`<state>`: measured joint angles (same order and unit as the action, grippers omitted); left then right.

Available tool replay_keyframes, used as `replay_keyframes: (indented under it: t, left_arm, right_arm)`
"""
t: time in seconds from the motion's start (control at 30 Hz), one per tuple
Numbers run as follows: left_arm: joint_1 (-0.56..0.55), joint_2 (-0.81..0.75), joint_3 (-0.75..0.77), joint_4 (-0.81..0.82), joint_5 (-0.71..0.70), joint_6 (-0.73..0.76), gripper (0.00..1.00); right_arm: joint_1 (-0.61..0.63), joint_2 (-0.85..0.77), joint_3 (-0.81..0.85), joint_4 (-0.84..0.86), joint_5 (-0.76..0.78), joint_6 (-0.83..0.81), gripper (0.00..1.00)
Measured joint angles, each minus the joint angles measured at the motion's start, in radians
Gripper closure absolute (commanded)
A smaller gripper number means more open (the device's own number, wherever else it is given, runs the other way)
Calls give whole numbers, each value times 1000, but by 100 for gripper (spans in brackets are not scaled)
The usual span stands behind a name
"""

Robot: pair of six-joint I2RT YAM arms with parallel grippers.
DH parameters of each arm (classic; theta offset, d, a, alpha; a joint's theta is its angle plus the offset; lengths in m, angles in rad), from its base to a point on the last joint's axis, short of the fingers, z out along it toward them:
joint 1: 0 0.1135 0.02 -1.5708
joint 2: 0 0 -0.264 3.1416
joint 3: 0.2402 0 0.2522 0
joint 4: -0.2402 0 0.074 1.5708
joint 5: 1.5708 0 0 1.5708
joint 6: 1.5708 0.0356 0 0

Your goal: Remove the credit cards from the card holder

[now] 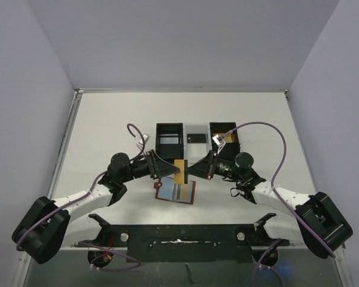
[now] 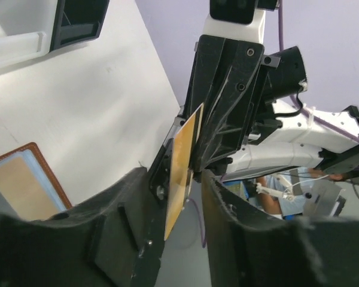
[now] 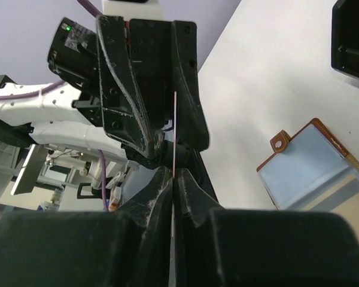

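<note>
My right fingers [image 1: 192, 170] are pinched tight on one edge of a gold card [image 1: 180, 169]. They hold it upright in the air between my two arms, just over the far edge of the open brown wallet [image 1: 175, 192], which lies flat on the bench [image 1: 107, 125]. My left fingers [image 1: 169, 170] are parted only a little around the card's opposite edge, with a slit of gap on one side, so they straddle it without clamping, and a second gold card [image 2: 21, 191] sits in the wallet's blue-grey pocket.
</note>
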<state>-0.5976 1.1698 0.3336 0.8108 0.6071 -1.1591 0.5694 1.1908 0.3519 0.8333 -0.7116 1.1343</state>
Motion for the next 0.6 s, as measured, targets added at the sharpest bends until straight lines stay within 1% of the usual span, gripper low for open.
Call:
replay_keyframes:
  t: [0.1,0.17,0.37,0.5,0.6]
  left_arm:
    - [-7,-35,43,-113,-32,50,43]
    - [-12,-86,55,-204,-78,94,40]
    - [-16,-212,58,-451,-237,178,38]
    - [-16,-270,58,-594,-334,216,37]
    - [-16,-323,61,-713,-410,260,31]
  right_arm:
    - [0,-20,0,-34,5,-22,100]
    - [-3,-49,1,-84,21,-47,100]
    - [-41,-193,1,-253,106,-137,100]
    - [-52,-283,32,-431,185,-243,100]
    - [-52,-319,85,-562,247,-339,100]
